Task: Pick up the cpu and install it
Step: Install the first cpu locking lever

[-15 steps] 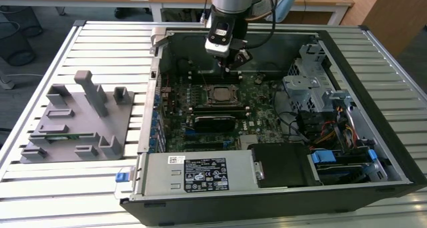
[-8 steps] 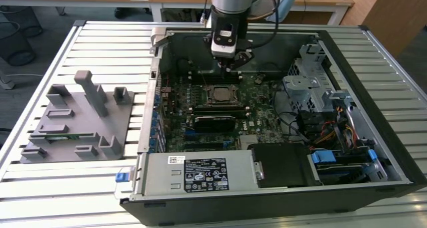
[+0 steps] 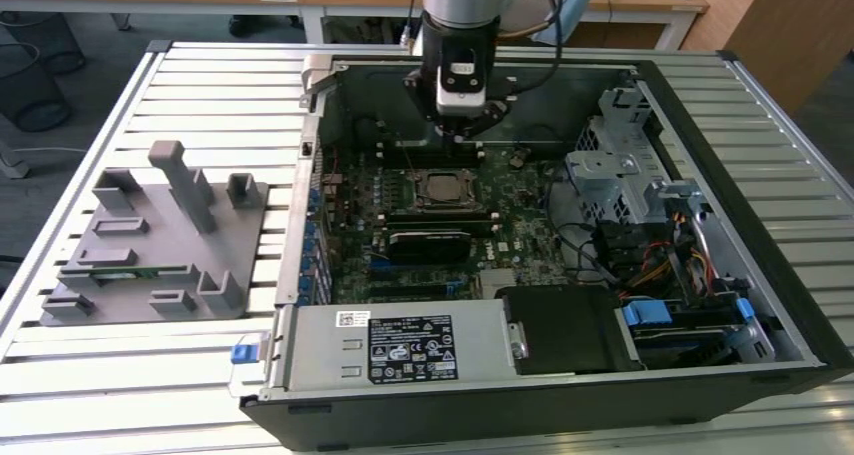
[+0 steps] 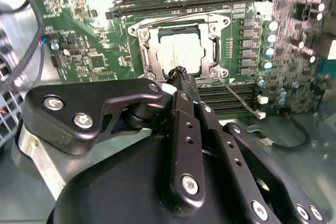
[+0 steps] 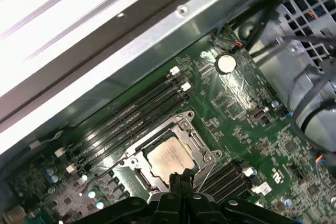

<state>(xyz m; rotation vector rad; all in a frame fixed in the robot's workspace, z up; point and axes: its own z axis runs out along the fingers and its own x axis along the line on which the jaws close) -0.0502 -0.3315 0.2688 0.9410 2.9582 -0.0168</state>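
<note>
Cpu [image 5: 169, 157] in socket [image 5: 195, 136]; grey fixture [image 3: 160, 237] in exterior view

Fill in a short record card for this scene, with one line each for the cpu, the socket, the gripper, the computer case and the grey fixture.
cpu: lies flat in the socket, silvery top up
socket: metal frame on the green motherboard, between rows of memory slots
gripper: shut, holds nothing, tips above the cpu, clear of it
computer case: open, lying on the slatted table
grey fixture: on the table, at the exterior view's left of the case
</note>
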